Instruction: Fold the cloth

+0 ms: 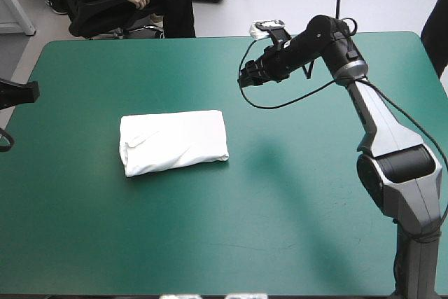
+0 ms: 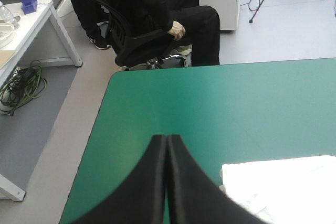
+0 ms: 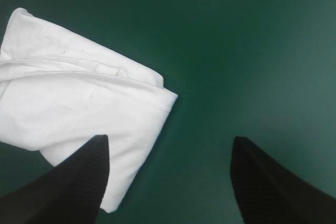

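Finds the T-shirt (image 1: 173, 141) already folded into a compact white oblong. Lying flat on the teal-green counter (image 1: 294, 229), left of the middle and well clear of every edge. In the right wrist view, shows layers stacked at one corner and a few soft creases across the top. No sleeve or hem hanging loose.

Holds the right fingers (image 3: 73, 182) spread wide and empty, raised above the counter out beyond the bundle's far right corner and aimed down toward it. Touching nothing: part of the bundle and bare teal-green in view between them, and one finger crossing the bundle's corner only in line of sight. Probably placed high like that so as not to drag the fold.

Has the left fingers (image 2: 181, 182) pressed together into one pointed arch, gripping nothing, out at the counter's left edge. A corner of the bundle in sight beside them, apart. Reads as a rest pose, out of the way, not a reach.

Judging by this: folding as good as done, with nothing held and both arms off the T-shirt. At most, perhaps a light press on the top layer or a squaring-up of the slightly skewed bundle. Would call for a slow approach from straight above, since loose folded cotton slides and opens easily under a sideways nudge.
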### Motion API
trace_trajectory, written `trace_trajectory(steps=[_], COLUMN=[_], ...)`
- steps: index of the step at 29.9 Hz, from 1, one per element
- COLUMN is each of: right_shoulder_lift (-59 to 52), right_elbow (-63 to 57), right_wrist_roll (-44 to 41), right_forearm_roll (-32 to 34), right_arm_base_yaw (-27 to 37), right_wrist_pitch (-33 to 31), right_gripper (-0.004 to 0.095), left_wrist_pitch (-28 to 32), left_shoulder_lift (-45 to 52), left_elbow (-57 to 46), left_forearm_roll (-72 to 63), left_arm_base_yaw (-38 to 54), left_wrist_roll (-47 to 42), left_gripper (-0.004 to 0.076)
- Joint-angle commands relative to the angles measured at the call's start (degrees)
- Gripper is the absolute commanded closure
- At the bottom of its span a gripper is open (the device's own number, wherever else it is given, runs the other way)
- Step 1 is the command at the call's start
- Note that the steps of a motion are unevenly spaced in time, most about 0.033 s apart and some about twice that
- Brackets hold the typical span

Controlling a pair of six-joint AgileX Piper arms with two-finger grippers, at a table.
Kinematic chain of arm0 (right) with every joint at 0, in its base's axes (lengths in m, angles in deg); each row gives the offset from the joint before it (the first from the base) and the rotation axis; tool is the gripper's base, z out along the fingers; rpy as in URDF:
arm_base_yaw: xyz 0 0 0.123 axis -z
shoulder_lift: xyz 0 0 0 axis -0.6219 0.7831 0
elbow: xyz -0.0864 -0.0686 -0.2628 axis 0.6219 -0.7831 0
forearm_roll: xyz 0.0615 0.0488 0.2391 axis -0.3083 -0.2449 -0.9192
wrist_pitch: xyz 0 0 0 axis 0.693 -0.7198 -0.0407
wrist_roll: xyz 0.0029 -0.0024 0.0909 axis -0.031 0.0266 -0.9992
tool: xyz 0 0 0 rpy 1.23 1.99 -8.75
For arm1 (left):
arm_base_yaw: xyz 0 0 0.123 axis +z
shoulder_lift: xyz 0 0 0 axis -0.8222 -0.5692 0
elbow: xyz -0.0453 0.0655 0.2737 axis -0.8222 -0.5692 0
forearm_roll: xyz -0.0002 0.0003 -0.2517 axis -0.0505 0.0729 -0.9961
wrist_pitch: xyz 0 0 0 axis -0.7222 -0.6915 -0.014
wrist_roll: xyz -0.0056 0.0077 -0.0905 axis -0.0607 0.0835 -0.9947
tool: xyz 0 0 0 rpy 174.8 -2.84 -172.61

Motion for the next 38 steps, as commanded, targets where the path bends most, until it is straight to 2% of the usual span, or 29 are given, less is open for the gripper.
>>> trace_trajectory(steps=[1,10,24,30,33,36,38], right_shoulder_lift=[-4.65,-0.94,6.56,10.15,11.31,11.42,11.42], right_elbow=[-2.90,-8.94,-9.36,-9.36,-9.36,-9.44,-9.34], right_wrist_roll=[0.87,6.40,7.67,9.12,9.67,10.00,11.32], right_forearm_roll=[-4.20,-8.10,-13.22,-17.92,-18.09,-15.73,-13.10], right_arm_base_yaw=[0.91,-3.89,-7.00,-8.25,-9.30,-9.72,-9.72], right_wrist_pitch=[-0.73,3.72,4.15,2.13,1.52,1.52,1.40], right_gripper=[0.0290,0.0290,0.0291,0.0298,0.0421,0.0699,0.0925], left_wrist_pitch=[2.04,2.95,2.47,2.47,2.47,2.43,2.21], left_shoulder_lift=[-0.77,-2.90,-3.88,-3.88,-3.88,-3.88,-3.88], left_elbow=[1.23,1.23,1.23,1.23,1.23,1.23,1.23], left_forearm_roll=[-0.82,-0.82,-0.62,0.50,0.72,0.83,0.95], left_arm_base_yaw=[-0.13,-0.13,-0.13,-0.13,-0.13,-0.13,-0.13], left_wrist_roll=[-0.52,-0.25,0.20,0.20,0.20,0.20,1.15], left_gripper=[0.0741,0.0741,0.0741,0.0741,0.0741,0.0741,0.0741])
